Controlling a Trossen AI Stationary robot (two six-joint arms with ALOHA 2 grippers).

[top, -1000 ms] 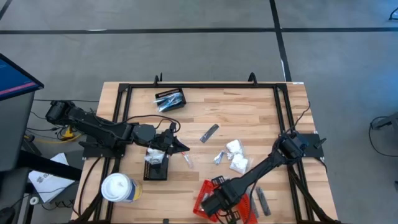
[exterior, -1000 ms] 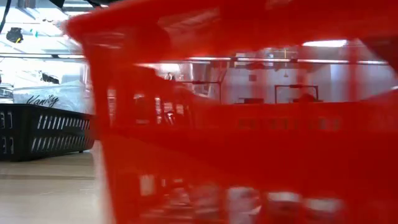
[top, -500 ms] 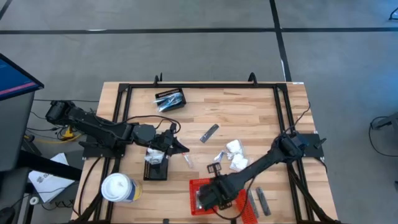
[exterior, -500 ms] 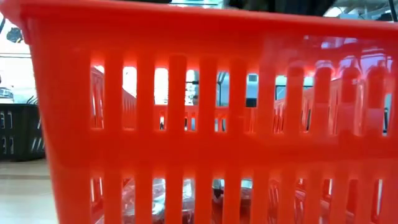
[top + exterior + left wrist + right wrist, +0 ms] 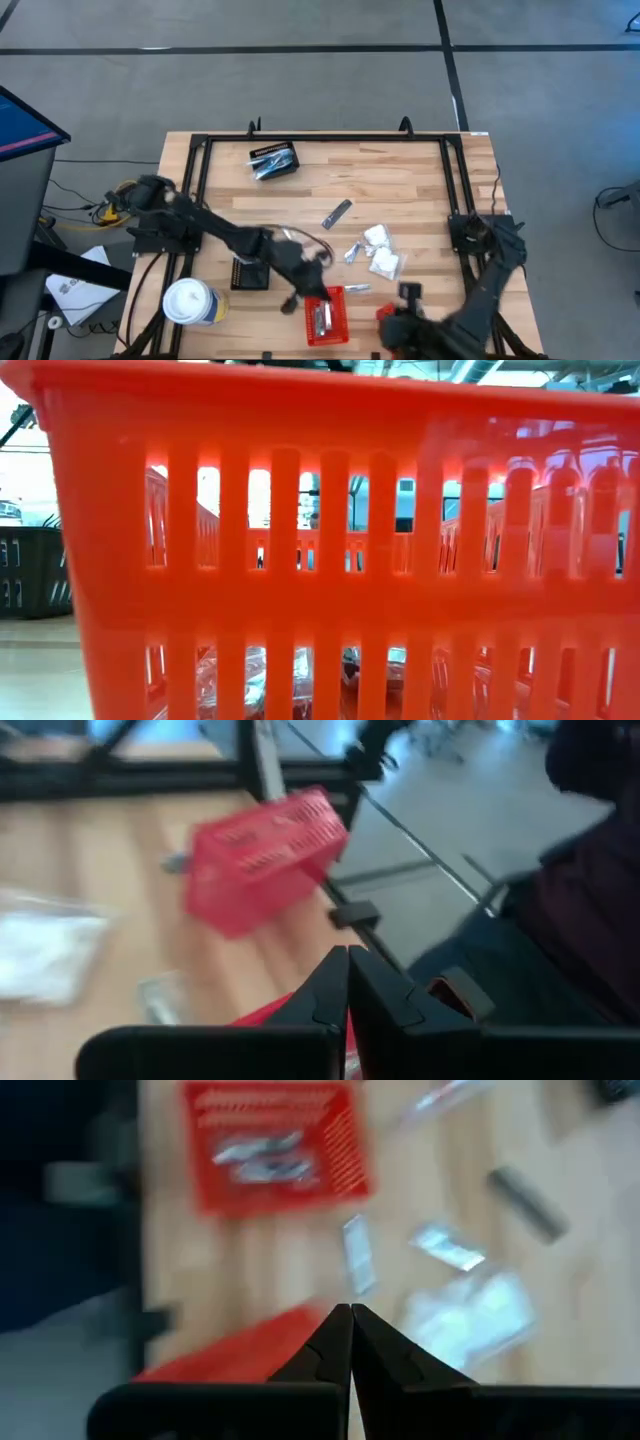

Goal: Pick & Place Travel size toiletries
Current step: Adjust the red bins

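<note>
The travel-size toiletries lie in several spots, all placed here from the small red slotted plastic basket (image 5: 325, 315) standing at the near edge of the wooden table (image 5: 420, 190). Inside that basket lie a few silvery sachets (image 5: 320, 316); the low view, filled by the basket's slotted wall, shows clear-wrapped items (image 5: 250, 680) on its floor. Just beyond the basket's far right corner lies one small silvery sachet (image 5: 357, 289). Farther back and to the right sits a cluster of white clear-wrapped packets (image 5: 380, 250) with a silvery sachet (image 5: 352, 252) beside them. Still farther back from the basket lies a slim dark grey stick (image 5: 336, 213), on its own. Near the table's far edge, well apart from the red basket, a black slotted basket (image 5: 273, 159) holds more silvery items. A second black basket (image 5: 250, 273) sits to the left of the red one, and a large white lidded cup (image 5: 189, 301) stands farther left at the table's near corner.

The left gripper (image 5: 292, 300) hangs over the far part of the red basket, its fingers (image 5: 330, 990) pressed together with nothing between them. The right gripper (image 5: 390, 318) is just to the right of the basket at the near edge, blurred, its fingers (image 5: 345, 1342) likewise closed tight and empty.
</note>
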